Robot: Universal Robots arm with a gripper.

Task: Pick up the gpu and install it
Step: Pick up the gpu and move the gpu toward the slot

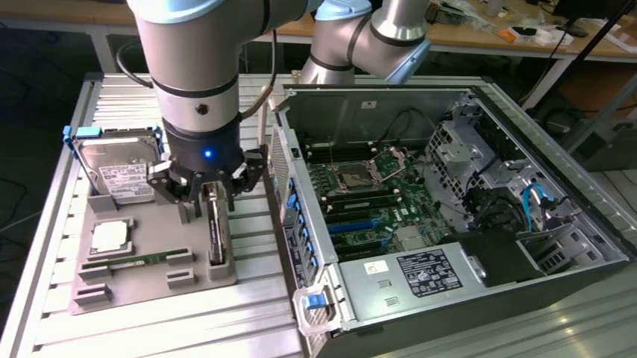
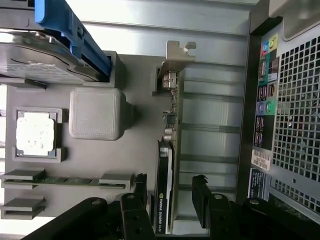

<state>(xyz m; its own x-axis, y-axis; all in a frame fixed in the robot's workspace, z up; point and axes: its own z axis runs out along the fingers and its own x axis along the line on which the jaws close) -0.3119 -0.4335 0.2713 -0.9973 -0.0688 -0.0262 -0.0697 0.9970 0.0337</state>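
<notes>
Lying open on the slatted metal bench, a grey computer tower case shows its green motherboard. Just beside it sits a grey moulded tray holding a silver hard drive in a blue frame. The thin dark gpu card stands on edge in the tray's slot, lettered "NVIDIA QUADRO", with a silver bracket at one end. The black hand straddles the card, fingers spread clear of both faces.

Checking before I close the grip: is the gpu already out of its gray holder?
No, the gpu stands on edge in the gray holder, with the open gripper straddling it.
</notes>
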